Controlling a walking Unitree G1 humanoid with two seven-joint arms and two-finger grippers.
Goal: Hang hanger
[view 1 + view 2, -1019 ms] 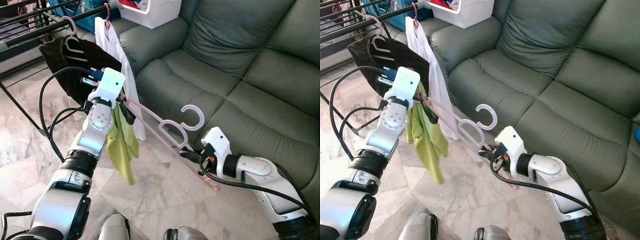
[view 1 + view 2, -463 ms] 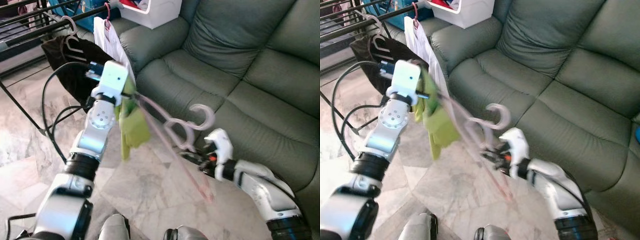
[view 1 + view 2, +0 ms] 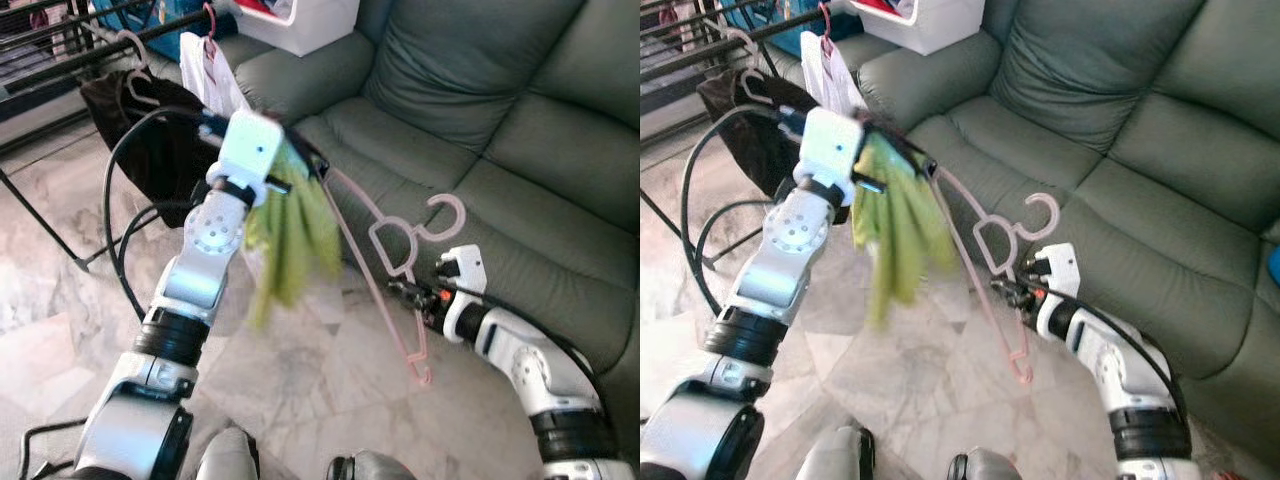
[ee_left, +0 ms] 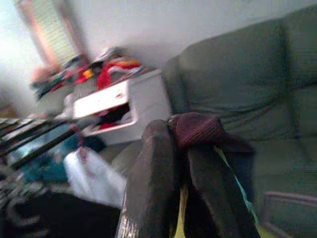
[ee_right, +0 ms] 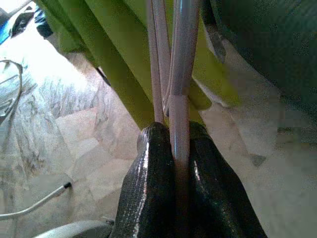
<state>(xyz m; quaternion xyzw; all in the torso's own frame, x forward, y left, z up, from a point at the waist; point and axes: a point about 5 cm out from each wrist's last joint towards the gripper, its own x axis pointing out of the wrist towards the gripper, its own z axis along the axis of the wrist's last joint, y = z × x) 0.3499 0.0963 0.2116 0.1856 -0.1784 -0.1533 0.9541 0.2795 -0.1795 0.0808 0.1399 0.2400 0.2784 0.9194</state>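
Landmark: drying rack (image 3: 60,75), far corner on the robot's left.

- Rack rails are already occupied by a black garment (image 3: 165,140) on a pale hanger and a white garment (image 3: 210,80) on a red hanger; both hang between the rack and the sofa (image 3: 480,130).
- A white basket (image 3: 300,20) sits on the sofa arm just beside the rack.
- Marble floor (image 3: 330,370) in front of the rack is seen open.
- The space between rack and sofa seat is crossed by the pink hanger (image 3: 385,250) and the green cloth (image 3: 290,230).
- A black cable (image 3: 125,215) loops beside the left arm, near the rack's leg.
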